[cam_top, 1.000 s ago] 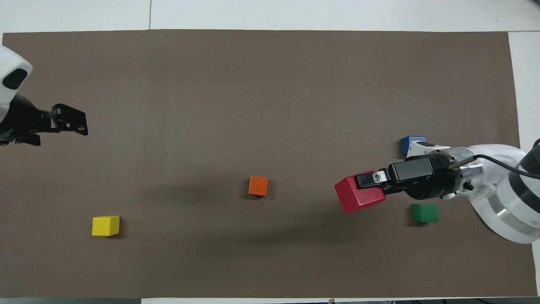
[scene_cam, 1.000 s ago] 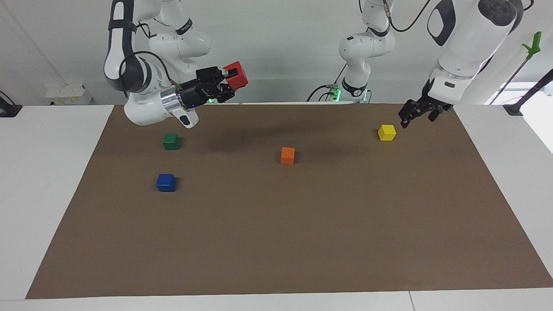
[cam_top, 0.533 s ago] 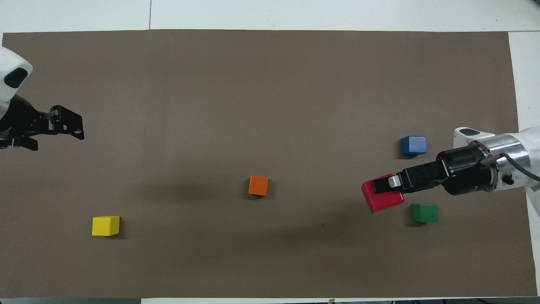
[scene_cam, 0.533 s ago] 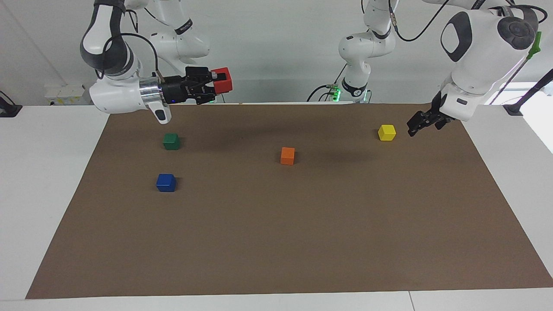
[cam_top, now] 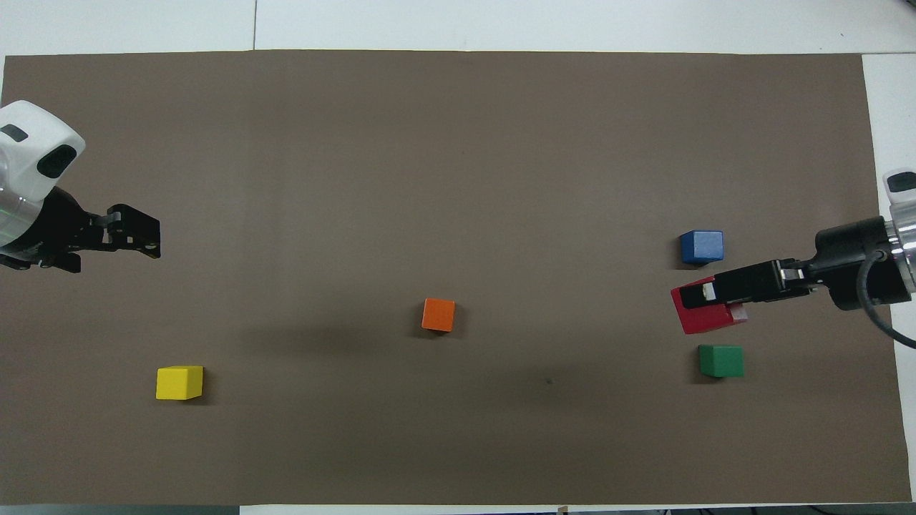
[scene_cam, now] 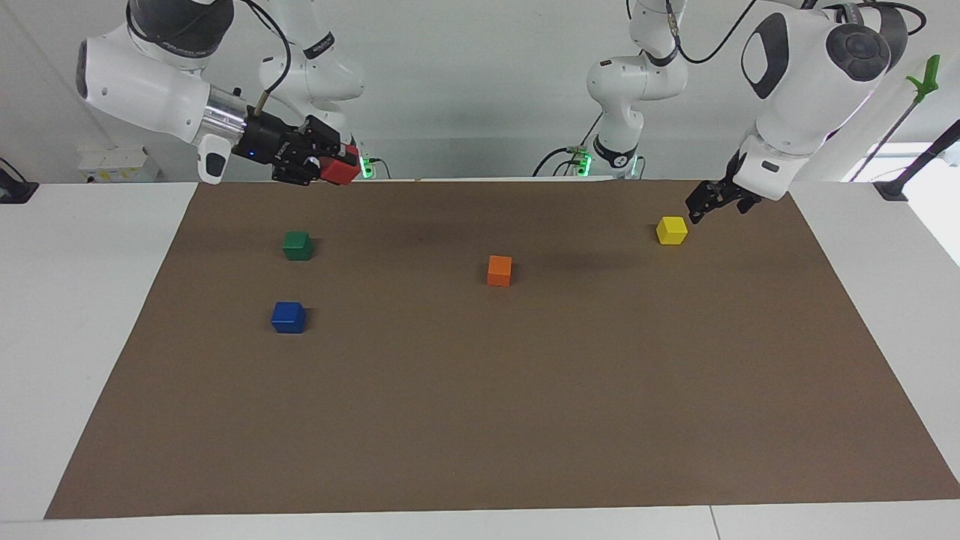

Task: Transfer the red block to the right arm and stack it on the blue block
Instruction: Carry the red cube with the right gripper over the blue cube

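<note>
A white surface (scene_cam: 97, 315) carries a wide brown mat (scene_cam: 495, 420), with pale walls above it. Five small cubes belong to the scene. The blue block (scene_cam: 288, 317) rests on the mat toward the right arm's end, and a green block (scene_cam: 297, 245) sits nearer to the robots than it. An orange block (scene_cam: 499, 270) lies near the middle of the mat. A yellow block (scene_cam: 671, 230) lies toward the left arm's end.

The right gripper (scene_cam: 324, 161) is raised in the air, its fingers closed on the red block (scene_cam: 341, 166); from overhead the red block (cam_top: 705, 315) appears over the mat between the blue block (cam_top: 701, 246) and the green block (cam_top: 720, 360). The left gripper (scene_cam: 705, 204) hangs high above the mat beside the yellow block; its fingers are wide apart and hold nothing, though they are hard to make out.
</note>
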Robot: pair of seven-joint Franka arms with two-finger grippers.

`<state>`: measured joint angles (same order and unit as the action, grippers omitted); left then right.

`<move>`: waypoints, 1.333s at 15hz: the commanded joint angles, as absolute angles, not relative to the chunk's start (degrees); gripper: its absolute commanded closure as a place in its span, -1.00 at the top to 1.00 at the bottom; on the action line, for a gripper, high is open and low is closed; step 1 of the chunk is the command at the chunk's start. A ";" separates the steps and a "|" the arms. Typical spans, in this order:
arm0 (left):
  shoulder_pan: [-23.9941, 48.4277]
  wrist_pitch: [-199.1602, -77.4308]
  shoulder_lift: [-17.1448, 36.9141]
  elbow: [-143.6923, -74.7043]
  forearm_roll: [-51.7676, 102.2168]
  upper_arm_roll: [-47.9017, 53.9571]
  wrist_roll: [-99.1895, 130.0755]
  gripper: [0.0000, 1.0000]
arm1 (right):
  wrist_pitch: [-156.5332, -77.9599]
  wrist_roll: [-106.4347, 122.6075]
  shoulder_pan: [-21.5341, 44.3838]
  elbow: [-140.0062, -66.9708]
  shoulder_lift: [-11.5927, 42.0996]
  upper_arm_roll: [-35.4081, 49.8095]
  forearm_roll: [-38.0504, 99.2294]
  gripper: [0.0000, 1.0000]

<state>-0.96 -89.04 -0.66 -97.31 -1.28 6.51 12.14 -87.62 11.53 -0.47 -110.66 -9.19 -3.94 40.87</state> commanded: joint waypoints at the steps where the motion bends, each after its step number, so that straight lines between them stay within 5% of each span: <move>1: -0.44 -94.56 -2.82 -100.99 -1.49 5.98 10.99 1.00 | -90.96 8.71 -0.18 -108.55 -8.70 -3.17 30.46 -1.00; 10: 0.44 -91.76 -0.17 -96.85 1.76 5.36 9.85 1.00 | -101.41 -0.35 6.15 -111.96 -6.95 -2.99 0.72 -1.00; 20: 0.53 -92.99 -0.79 -97.03 1.67 5.54 9.41 1.00 | -125.22 -0.26 3.87 -123.48 -0.71 -2.99 -1.58 -1.00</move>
<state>-0.27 -92.67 -0.62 -97.37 1.14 6.22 10.18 -120.64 0.52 5.44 -120.25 -0.76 -3.48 -0.14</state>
